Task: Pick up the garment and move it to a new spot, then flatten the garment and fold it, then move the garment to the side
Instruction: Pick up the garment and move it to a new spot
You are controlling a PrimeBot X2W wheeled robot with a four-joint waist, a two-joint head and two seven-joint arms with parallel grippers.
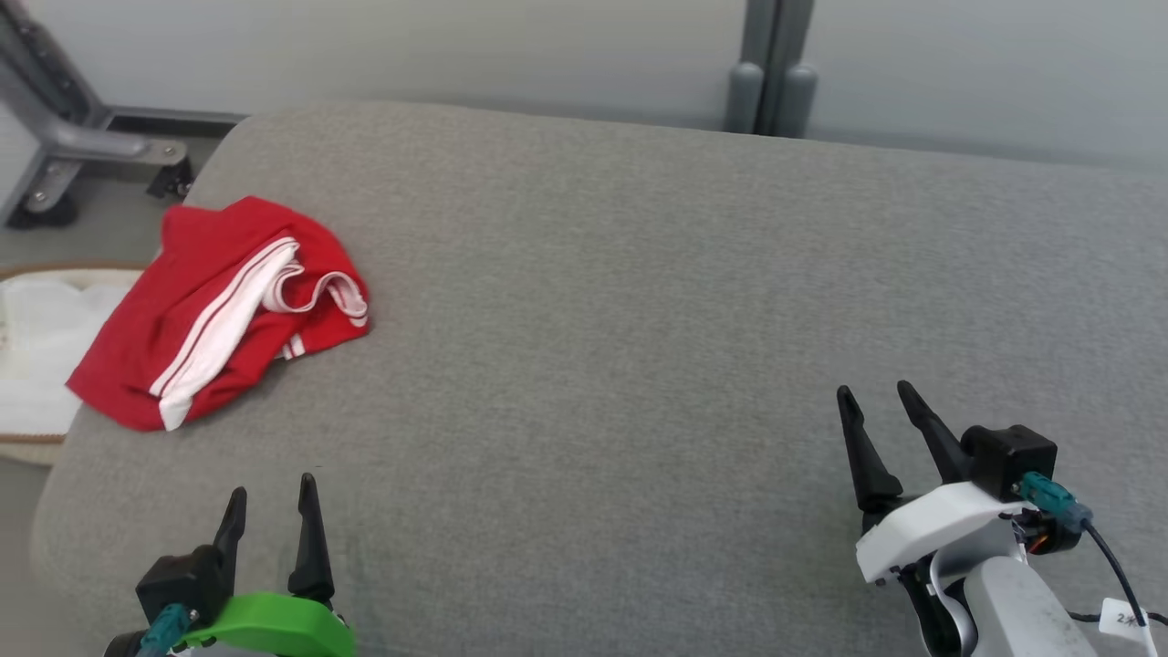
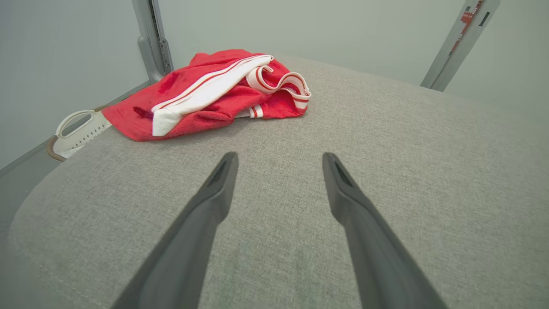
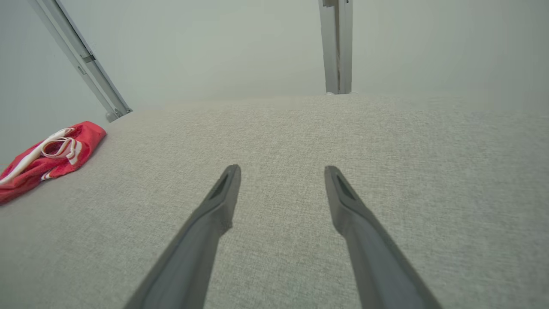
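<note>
A red garment (image 1: 219,310) with white stripes lies crumpled at the far left of the grey padded surface (image 1: 639,319), one corner hanging over the left edge. The left wrist view shows the garment (image 2: 214,92) ahead and to the left of the fingers, well apart from them. My left gripper (image 1: 272,497) stands open at the lower left, below the garment, with nothing between its fingers. At the lower right, my right gripper (image 1: 878,394) is open and holds nothing. From the right wrist, the garment (image 3: 47,156) sits far off to the left.
A white basket (image 1: 36,356) with a brown rim stands on the floor just left of the surface, beside the garment. A grey metal frame (image 1: 64,128) is at the back left, and a grey post (image 1: 771,73) rises behind the surface.
</note>
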